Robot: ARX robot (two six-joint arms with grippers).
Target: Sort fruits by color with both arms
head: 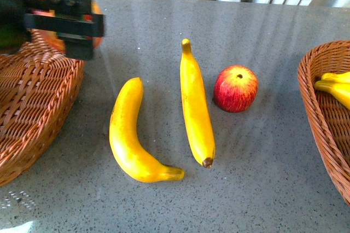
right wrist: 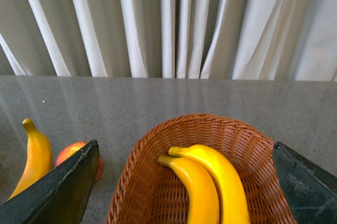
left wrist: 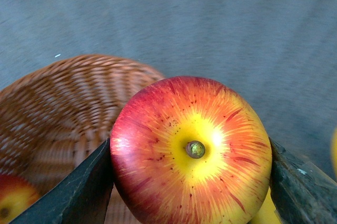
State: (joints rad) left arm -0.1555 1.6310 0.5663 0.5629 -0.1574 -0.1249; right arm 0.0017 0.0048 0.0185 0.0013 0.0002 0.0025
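One apple (left wrist: pixel 190 150) is pinched in your left tool (head: pixel 63 22) by the left basket (head: pixel 38 107); your right tool (right wrist: pixel 181 190) hangs spread near two basketed bananas (right wrist: pixel 221 182).

The left gripper (left wrist: pixel 189 190) clamps a red-and-yellow apple (left wrist: pixel 192 150) between its fingers (left wrist: pixel 79 192), stem toward the camera. Past one finger a wicker basket (left wrist: pixel 79 92) holds another apple (left wrist: pixel 13 200); grey table (left wrist: pixel 210 24) lies beyond.

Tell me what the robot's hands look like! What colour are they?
The left gripper is black and blocky, built from flat bars, though blurry in the front view. Up close, it and the right gripper each have two dark, flat, wedge-shaped fingers with slightly scuffed surfaces. No cables or markings show.
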